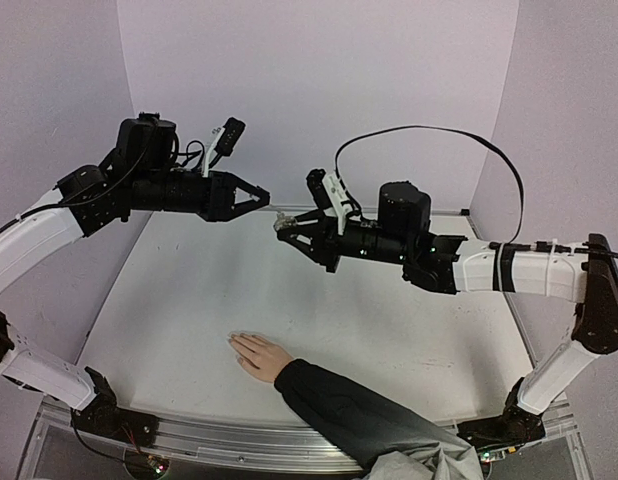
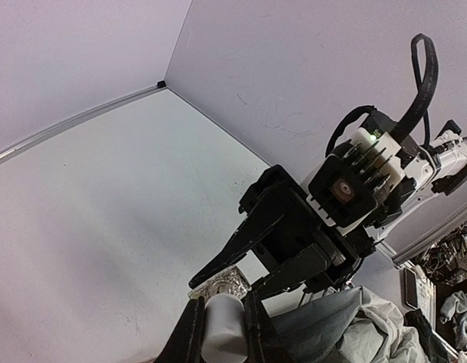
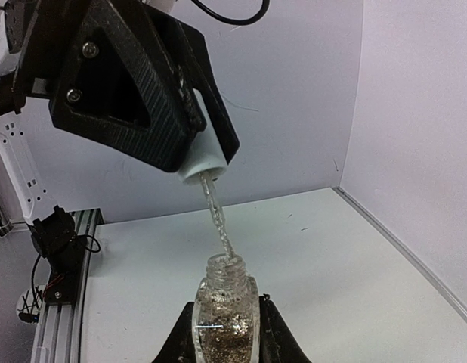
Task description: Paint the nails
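A light-skinned hand [image 1: 257, 355] in a dark sleeve lies flat on the table near the front. Its nails [image 1: 235, 343] are at the fingertips, too small to make out. High above the table's far half, my right gripper [image 1: 285, 226] [image 3: 226, 321] is shut on a small clear glass bottle [image 3: 226, 336] [image 2: 223, 285] of gold glitter polish. My left gripper [image 1: 261, 198] [image 2: 222, 311] is shut on the white cap [image 2: 222, 331] [image 3: 204, 162]. The cap's brush stem [image 3: 218, 219] slants down into the open bottle neck [image 3: 224, 268]. The brush tip is hidden inside the bottle.
Pale walls close the table at the back and both sides. An aluminium rail [image 1: 219, 435] runs along the near edge between the arm bases. A black cable [image 1: 429, 132] loops above the right arm. Grey-white cloth [image 1: 429, 462] lies past the sleeve at the front right.
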{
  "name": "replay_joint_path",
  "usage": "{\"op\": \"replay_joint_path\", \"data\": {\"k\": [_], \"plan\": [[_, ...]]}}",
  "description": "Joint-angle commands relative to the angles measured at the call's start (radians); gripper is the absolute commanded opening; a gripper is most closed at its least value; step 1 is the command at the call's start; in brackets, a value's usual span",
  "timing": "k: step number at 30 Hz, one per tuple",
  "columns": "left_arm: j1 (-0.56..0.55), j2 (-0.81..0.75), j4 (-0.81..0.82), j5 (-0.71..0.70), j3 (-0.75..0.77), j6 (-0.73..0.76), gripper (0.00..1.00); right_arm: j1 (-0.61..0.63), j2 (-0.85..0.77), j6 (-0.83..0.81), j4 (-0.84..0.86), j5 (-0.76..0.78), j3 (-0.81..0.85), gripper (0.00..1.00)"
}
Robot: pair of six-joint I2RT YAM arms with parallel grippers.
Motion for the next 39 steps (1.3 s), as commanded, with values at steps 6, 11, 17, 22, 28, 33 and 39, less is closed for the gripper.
{"op": "replay_joint_path", "data": {"k": [6, 11, 17, 22, 28, 33, 39], "plan": [[0.004, 0.013, 0.014, 0.033, 0.03, 0.004, 0.0, 0.007, -0.005, -0.02, 0.074, -0.025, 0.05, 0.0], [0.004, 0.006, 0.014, 0.014, 0.023, 0.004, 0.0, 0.007, -0.004, -0.021, 0.074, -0.029, 0.05, 0.0], [0.004, 0.009, 0.004, 0.018, 0.029, 0.01, 0.0, 0.007, -0.003, -0.026, 0.072, -0.032, 0.051, 0.0], [0.004, 0.006, -0.005, 0.018, 0.016, 0.009, 0.0, 0.008, -0.008, -0.03, 0.075, -0.018, 0.05, 0.0], [0.004, 0.011, -0.018, 0.034, 0.011, 0.004, 0.0, 0.009, 0.001, -0.037, 0.074, -0.029, 0.062, 0.0], [0.005, 0.024, -0.032, 0.045, 0.018, 0.004, 0.0, 0.011, 0.01, -0.052, 0.056, -0.051, 0.077, 0.0], [0.004, 0.04, -0.051, 0.055, 0.033, 0.004, 0.0, 0.015, 0.014, -0.061, 0.049, -0.058, 0.084, 0.0]]}}
